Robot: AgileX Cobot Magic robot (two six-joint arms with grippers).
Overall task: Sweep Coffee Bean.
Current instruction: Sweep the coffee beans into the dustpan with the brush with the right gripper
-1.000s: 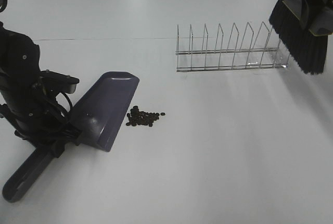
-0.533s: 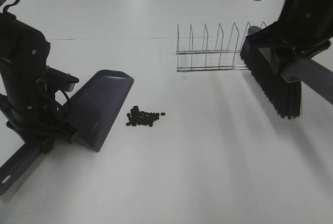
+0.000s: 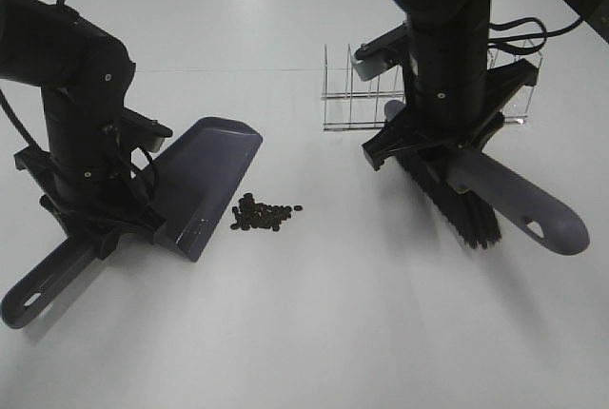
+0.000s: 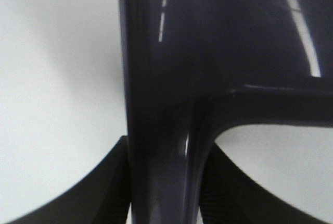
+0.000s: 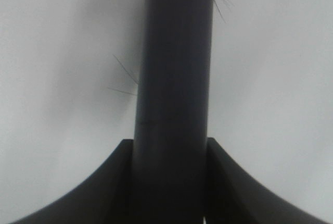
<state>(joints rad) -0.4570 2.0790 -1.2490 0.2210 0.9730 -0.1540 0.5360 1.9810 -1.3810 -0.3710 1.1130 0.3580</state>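
Since a second ago the brush (image 3: pixel 495 195), clamped in the right gripper (image 5: pixel 169 182), has been lowered leftward, though it is well apart from the coffee beans (image 3: pixel 264 214) lying beside the dustpan (image 3: pixel 205 176) clamped in the left gripper (image 4: pixel 166 182); a sweep toward its blade is judged to be required next.

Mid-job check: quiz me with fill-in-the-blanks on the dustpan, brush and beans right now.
1. The left gripper holds the dustpan by its ____.
2. In the high view, the coffee beans lie to the ____ of the dustpan's blade.
3. The right gripper holds the brush, with the wire rack ____ it.
Missing words: handle; right; behind.
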